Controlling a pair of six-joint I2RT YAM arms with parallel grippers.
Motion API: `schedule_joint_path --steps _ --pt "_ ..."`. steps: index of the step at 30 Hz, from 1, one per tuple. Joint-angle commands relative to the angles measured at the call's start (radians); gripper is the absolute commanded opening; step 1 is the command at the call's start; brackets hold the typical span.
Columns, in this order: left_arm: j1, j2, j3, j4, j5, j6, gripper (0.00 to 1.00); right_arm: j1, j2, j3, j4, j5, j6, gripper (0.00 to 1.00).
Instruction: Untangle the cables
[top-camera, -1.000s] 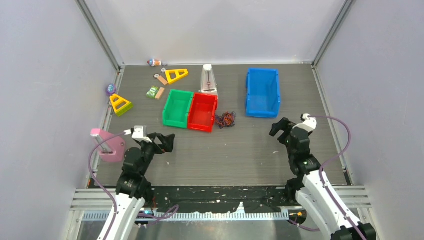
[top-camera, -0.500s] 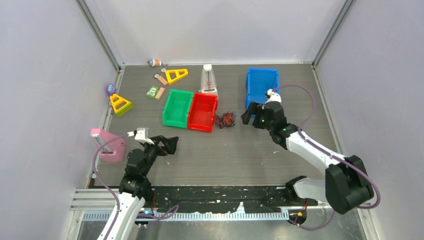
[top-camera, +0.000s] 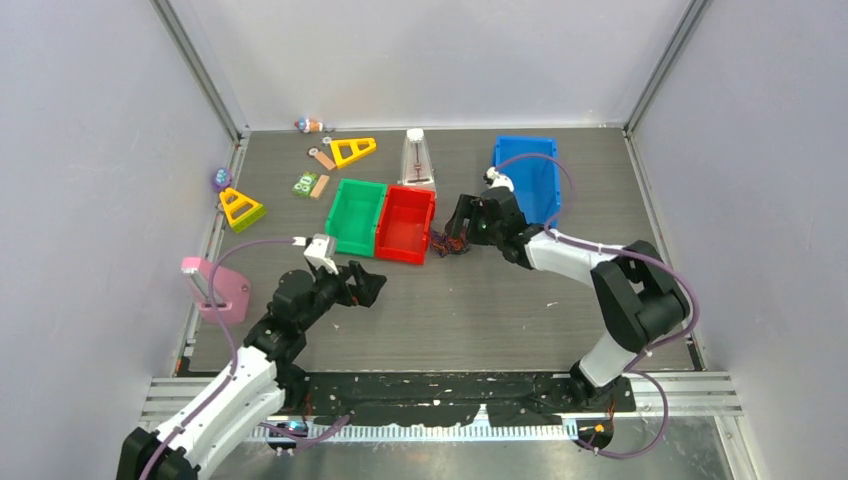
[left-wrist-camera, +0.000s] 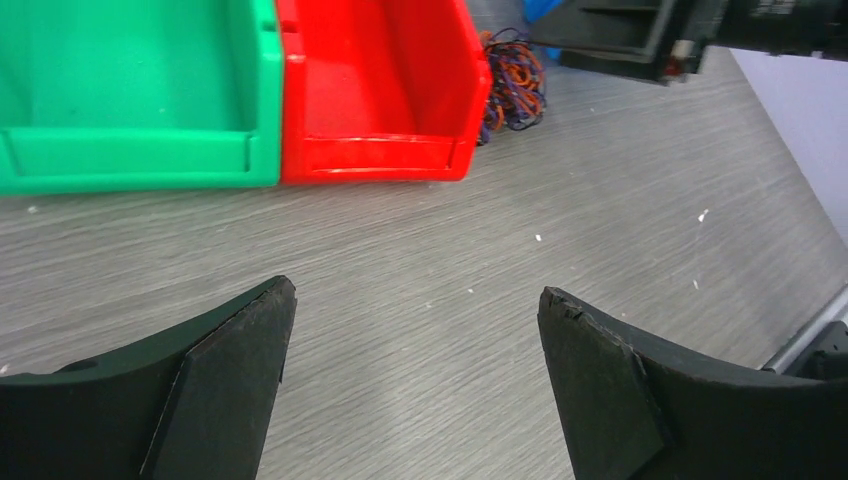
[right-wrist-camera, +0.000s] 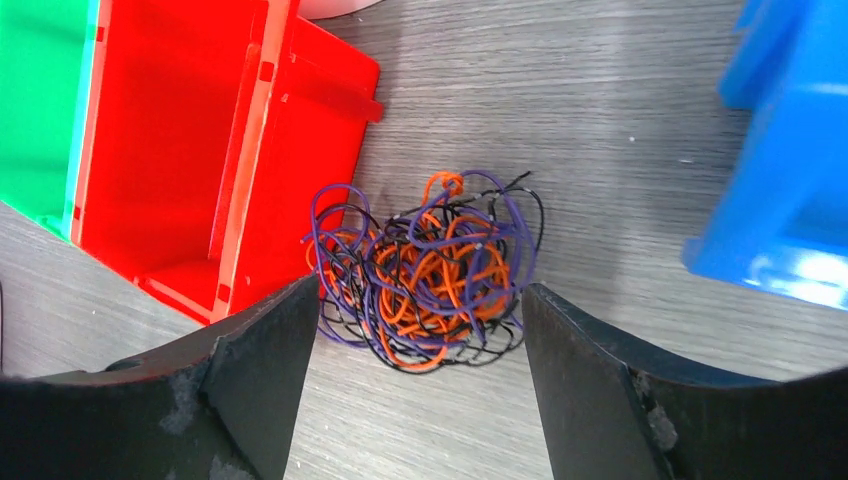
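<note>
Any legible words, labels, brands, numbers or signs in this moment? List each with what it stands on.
No text here can actually be read.
Small green block: pale characters on its top face, too small to read.
Right arm's black casing, in the left wrist view: white lettering, blurred and cut off by the picture's edge.

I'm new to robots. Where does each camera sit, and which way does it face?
Top external: fixed above and behind the robot, looking down on the table; left arm, right arm, left tool and right tool show.
Left wrist: on the left arm, looking low across the table at the green bin and red bin; its own fingers frame the bottom.
Right wrist: on the right arm, looking down at the cables between its own fingers, blue bin at right.
Shared: all three show the cables and the red bin.
</note>
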Motion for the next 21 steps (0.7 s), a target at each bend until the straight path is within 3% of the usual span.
schedule_joint_path --steps 1,8,10,11,13,21 --pt "-0.081 0.081 0.086 0.031 -0.033 -0.008 0.92 0.014 0.068 0.067 0.065 0.007 0.041 0.77" --pt "-0.138 0.218 0.22 -0.012 -0.044 0.022 0.91 0.016 0.144 0.088 0.077 0.002 0.029 0.51" --pt "-0.145 0.26 0.268 -0.033 -0.046 0.032 0.91 0.016 0.149 0.086 0.076 -0.004 0.022 0.35" --pt "-0.146 0.284 0.298 -0.057 -0.045 0.039 0.91 0.016 0.147 0.081 0.074 -0.004 0.018 0.2" --pt "-0.151 0.336 0.357 -0.089 -0.053 0.052 0.91 0.016 0.124 0.059 0.07 0.008 0.014 0.08" --pt "-0.181 0.582 0.594 -0.147 0.024 0.085 0.91 -0.018 -0.161 -0.105 0.018 0.129 -0.019 0.06"
